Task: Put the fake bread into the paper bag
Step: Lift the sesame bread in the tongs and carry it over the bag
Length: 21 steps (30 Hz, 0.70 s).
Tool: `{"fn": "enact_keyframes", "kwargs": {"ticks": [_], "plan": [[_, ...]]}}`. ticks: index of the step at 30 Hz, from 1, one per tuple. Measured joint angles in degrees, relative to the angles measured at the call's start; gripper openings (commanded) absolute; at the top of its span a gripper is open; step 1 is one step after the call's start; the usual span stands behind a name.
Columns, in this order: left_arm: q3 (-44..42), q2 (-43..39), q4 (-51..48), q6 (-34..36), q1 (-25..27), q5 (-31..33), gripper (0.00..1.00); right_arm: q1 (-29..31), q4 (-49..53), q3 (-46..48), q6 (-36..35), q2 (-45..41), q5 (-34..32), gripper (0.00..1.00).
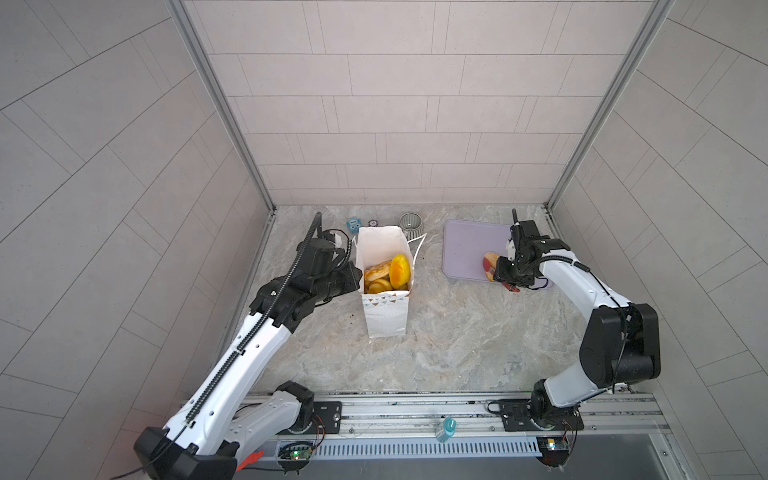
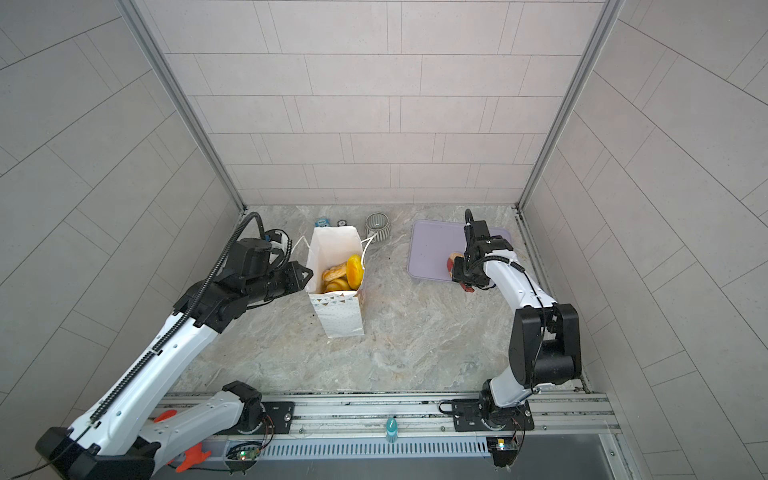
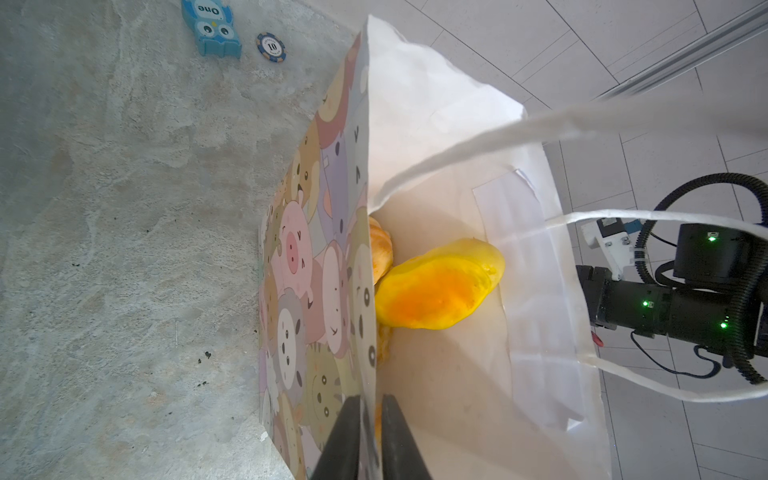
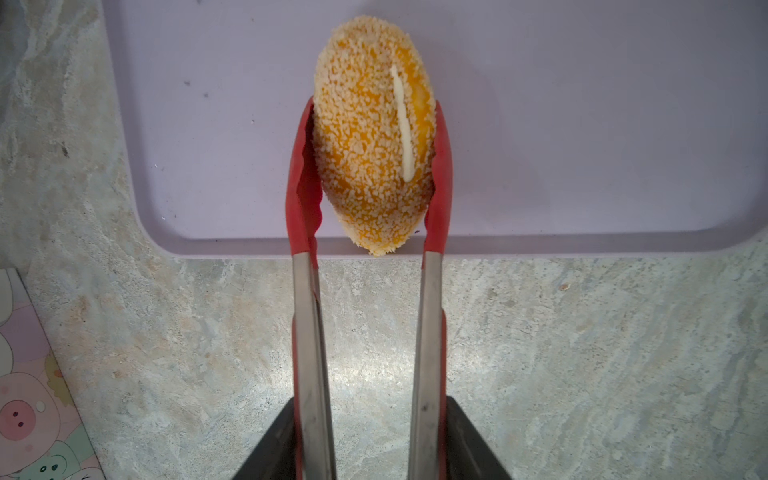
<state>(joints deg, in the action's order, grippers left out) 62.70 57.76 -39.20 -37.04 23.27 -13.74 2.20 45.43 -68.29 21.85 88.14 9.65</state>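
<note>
The paper bag (image 1: 384, 320) stands upright on the surface (image 1: 457, 340), left of the middle. Its mouth is open upward and its narrow triangle-printed side faces near. The left tool (image 3: 368, 405) is pressed together on the rim of the bag's left, cartoon-printed wall, with one finger outside and one inside. I judge this pinch is there to steady the light bag and hold its mouth wide, so that a piece lowered in neither tips it nor catches a wall. Several pieces of the fake bread (image 1: 379, 271) lie inside. A big smooth yellow one (image 3: 436, 291) leans toward the right wall on top of the rest, so the bag looks well filled already. The lilac tray (image 1: 465, 241) lies to the right and a little farther back. The only piece in sight outside the bag, the sesame bun (image 4: 374, 141), is at the tray's near edge. The right tool (image 4: 370, 440) is clamped on the two metal arms of the tongs (image 4: 307, 332). The tongs' red tips squeeze the bun from both long sides, which probably suits a slippery oval better than a hold at its ends. Whether the bun has left the tray I cannot tell. A cord handle (image 1: 417, 245) hangs loose at the bag's right rim, on the side the tongs would likely come from, and might snag them.
</note>
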Motion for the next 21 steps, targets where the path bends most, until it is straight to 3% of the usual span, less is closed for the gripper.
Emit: {"fn": "enact_keyframes", "kwargs": {"ticks": [21], "plan": [[0.0, 0.0, 0.0, 0.0, 0.0, 0.0, 0.17, 0.0, 1.4, -3.9, -0.2, -10.6, -1.0, 0.43]]}}
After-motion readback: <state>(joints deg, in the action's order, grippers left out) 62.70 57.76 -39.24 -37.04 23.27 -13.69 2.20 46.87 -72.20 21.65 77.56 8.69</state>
